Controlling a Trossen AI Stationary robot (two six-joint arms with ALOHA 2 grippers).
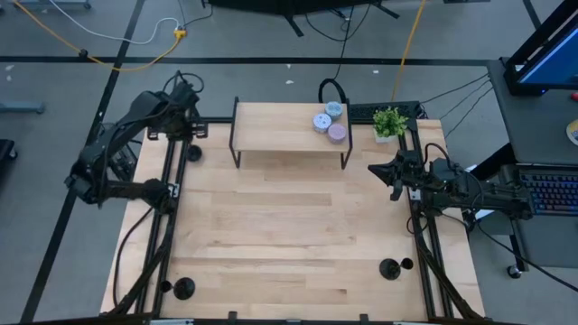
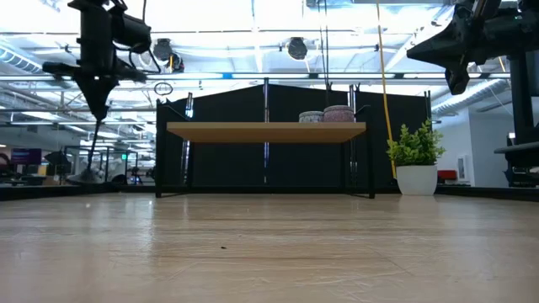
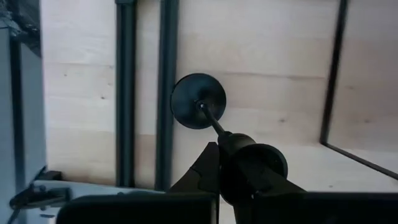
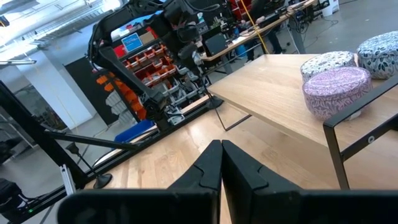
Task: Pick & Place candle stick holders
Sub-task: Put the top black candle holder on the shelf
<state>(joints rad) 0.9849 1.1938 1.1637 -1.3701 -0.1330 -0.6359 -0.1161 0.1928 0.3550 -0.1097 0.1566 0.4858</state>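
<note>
From my remote station, the pick step is done and the carry is next: the left gripper [image 3: 217, 163] is pinched on the cup rim at the top of a candle stick holder [image 3: 199, 101] at the table's far-left corner, beside the left end of the small wooden shelf [image 1: 280, 126]. In the left wrist view the holder's round disc base faces away from the fingers toward the table, with the stem running back toward them. In the low view it hangs below the gripper with its long axis close to upright, base down; I cannot tell whether the base has left the wood. My next move, as I judge it, is to keep the stem vertical and set the base flat at the drop spot, likely on the shelf, near the pastel pucks [image 1: 329, 121] at its right end. The right gripper [image 4: 221, 163] waits at the table's right edge, fingers pressed together on nothing. Other holders [image 1: 390, 268] stand at the near edge, beside the rails.
</note>
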